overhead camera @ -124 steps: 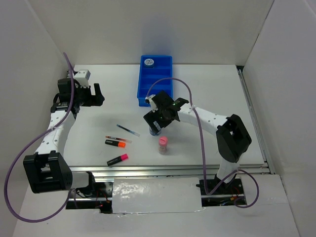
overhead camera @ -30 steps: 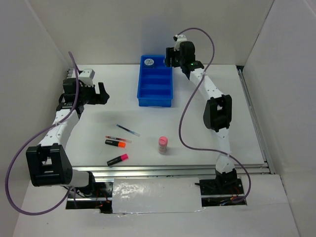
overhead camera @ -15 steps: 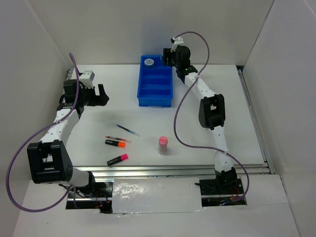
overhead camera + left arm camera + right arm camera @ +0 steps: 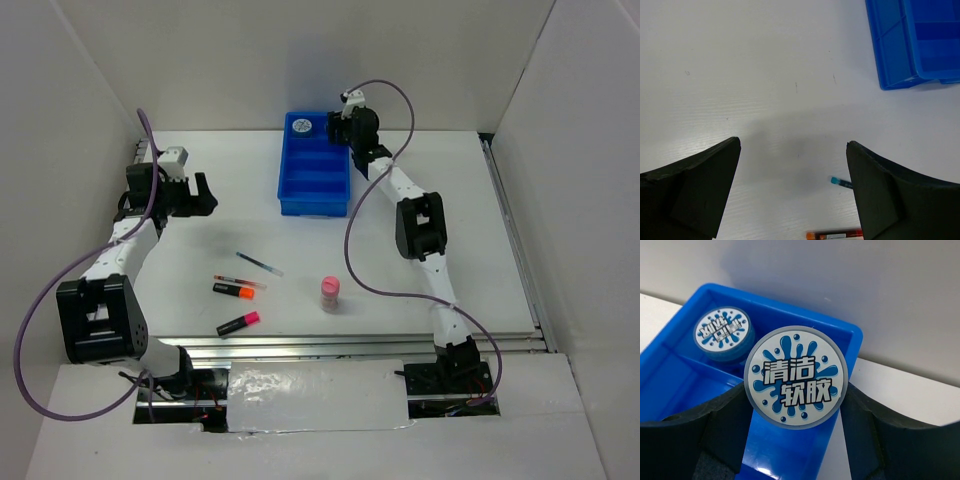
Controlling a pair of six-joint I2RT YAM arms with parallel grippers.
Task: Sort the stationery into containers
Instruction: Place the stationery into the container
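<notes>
Moved over tray (image 4: 790, 310), roll (image 4: 794, 377) in right pincer (image 4: 795, 410) reads 清洁软胶.

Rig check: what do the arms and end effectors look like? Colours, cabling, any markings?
The left arm and right arm both have white links with chunky black joint housings. A purple cable loops loosely along each. The left end effector and right end effector have broad, matte-black, wedge-shaped fingers. No markings are readable on either.

The left arm is bent, the left pincer (image 4: 793, 150) wide open. The right arm stretches far; the right pincer (image 4: 336, 122) clamps a roll (image 4: 794, 376).
</notes>
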